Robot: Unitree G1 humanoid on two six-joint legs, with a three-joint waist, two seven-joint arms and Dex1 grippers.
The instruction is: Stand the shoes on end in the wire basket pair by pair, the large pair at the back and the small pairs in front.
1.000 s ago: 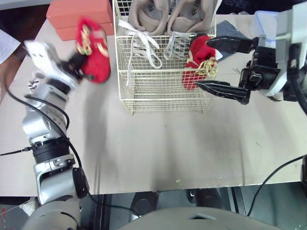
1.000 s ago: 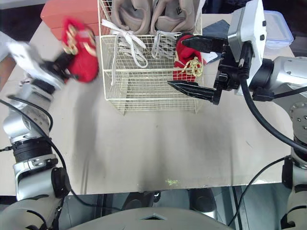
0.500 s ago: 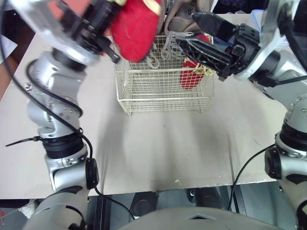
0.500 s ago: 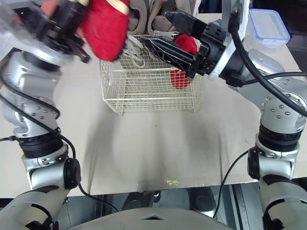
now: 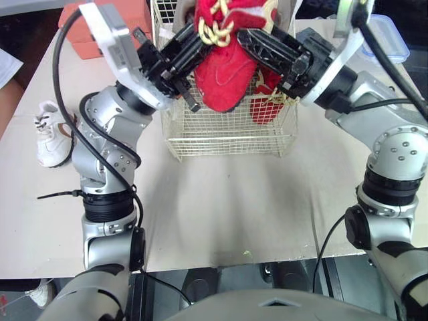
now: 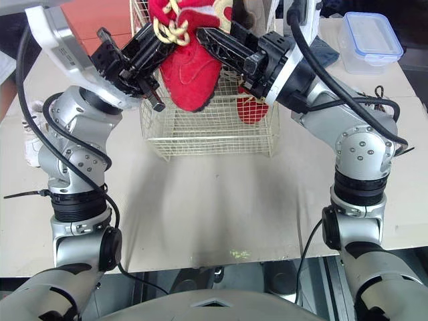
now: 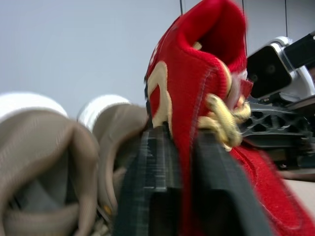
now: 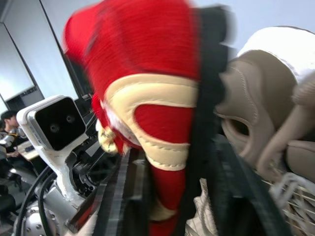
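Note:
A red shoe [image 5: 224, 73] with gold laces hangs toe-down over the wire basket [image 5: 227, 134]. My left gripper [image 5: 197, 67] is shut on its collar from the left. In the left wrist view the red shoe [image 7: 197, 98] sits between the fingers [image 7: 152, 187]. My right gripper [image 5: 257, 57] comes in from the right and is shut on the same red shoe [image 8: 147, 98]. A second red shoe [image 5: 266, 107] stands on end in the basket's front right. The large beige shoes [image 8: 275, 123] stand at the back of the basket. A small white shoe [image 5: 50, 134] lies on the table to the left.
An orange box [image 5: 73, 27] sits at the table's back left. A lidded plastic container [image 6: 371, 40] rests at the back right. Both arms meet above the basket, and bare table [image 5: 234, 200] lies in front of it.
My left gripper carried the red shoe from the table's left up over the basket. My right gripper rose from beside the basket and shut on that shoe.

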